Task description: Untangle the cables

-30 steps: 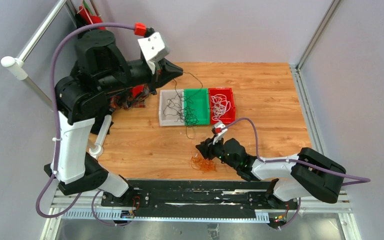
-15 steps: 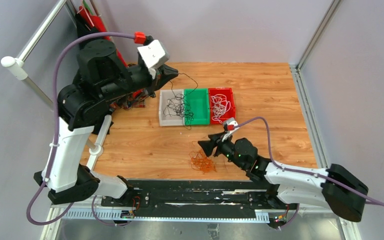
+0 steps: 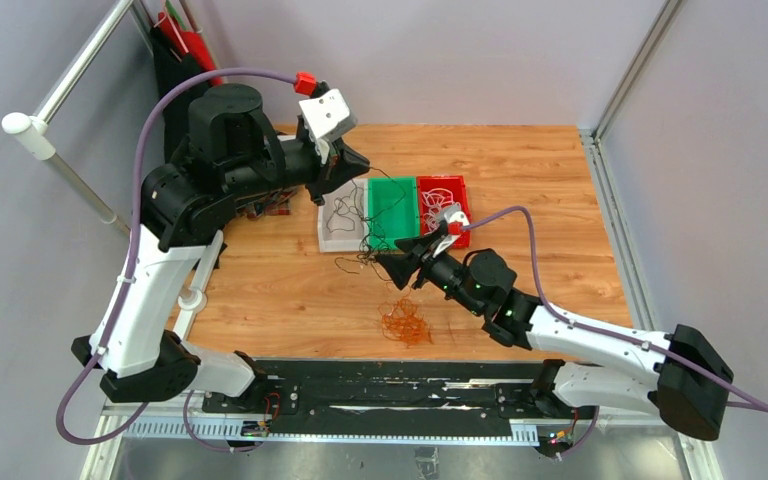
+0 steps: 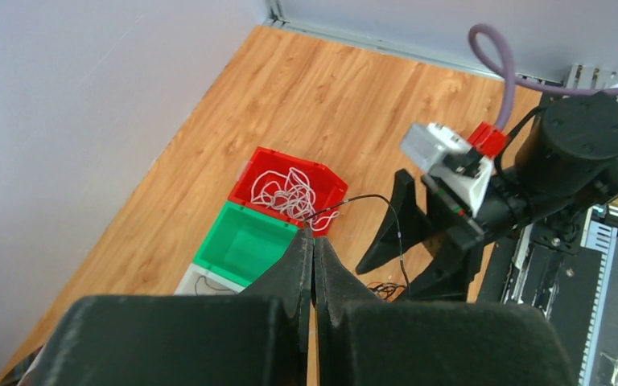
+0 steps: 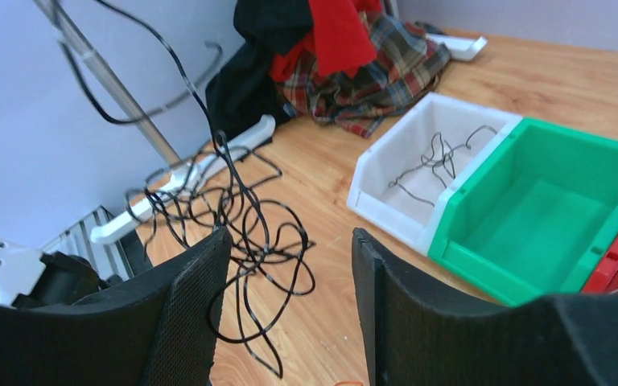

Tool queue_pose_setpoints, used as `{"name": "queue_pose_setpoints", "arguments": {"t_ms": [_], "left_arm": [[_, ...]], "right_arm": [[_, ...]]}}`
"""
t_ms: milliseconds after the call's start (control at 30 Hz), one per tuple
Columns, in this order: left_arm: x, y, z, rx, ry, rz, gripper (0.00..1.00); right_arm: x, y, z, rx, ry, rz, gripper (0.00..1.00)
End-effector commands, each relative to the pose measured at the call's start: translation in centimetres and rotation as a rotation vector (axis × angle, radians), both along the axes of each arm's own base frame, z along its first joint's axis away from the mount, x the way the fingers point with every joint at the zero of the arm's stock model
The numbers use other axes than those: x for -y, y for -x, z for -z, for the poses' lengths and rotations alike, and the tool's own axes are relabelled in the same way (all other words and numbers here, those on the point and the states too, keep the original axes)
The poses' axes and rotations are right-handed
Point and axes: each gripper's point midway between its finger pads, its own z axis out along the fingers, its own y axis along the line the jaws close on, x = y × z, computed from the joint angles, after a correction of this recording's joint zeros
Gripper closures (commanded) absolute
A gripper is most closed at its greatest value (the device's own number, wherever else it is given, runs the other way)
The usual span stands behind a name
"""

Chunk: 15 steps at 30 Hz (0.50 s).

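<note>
left fingers [image 4: 312,253] pinched shut on black cable [image 4: 362,199]; right fingers [image 3: 392,265] stood wide, empty, facing tangle [image 5: 249,233]. closing blind risked tightening knots.

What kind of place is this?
Probably a robot lab's test booth: two robot arms bolted to a wooden table, metal poles around it, plus coloured bins and tangled cables.

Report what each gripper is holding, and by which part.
Left gripper: pinches the black cable by a single strand, with the tangle hanging below. Right gripper: open, holding nothing; the tangle hangs just ahead of it.
</note>
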Motion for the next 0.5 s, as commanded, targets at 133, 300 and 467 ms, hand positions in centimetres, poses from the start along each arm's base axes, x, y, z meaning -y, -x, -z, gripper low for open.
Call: {"name": "queue_pose_setpoints", "arguments": {"t_ms": [133,300,467], "left_arm": [[0.2,1.5,-1.8,-0.018,0.079,0.040,1.00],[0.2,1.9,-1.9,-0.029,0.089,0.049,1.00],[-0.1,2.0,-2.4,-0.011,0.093,0.043,1.00]], "right_arm": [[-1.0,-1.9,-0.5,-0.005,0.003,0.052,0.53],[0.0,-3.2,-0.8,-0.011,-0.005,0.145,0.69],[1.0,-3.9,1.3,-0.037,0.061,0.207,0.86]]}}
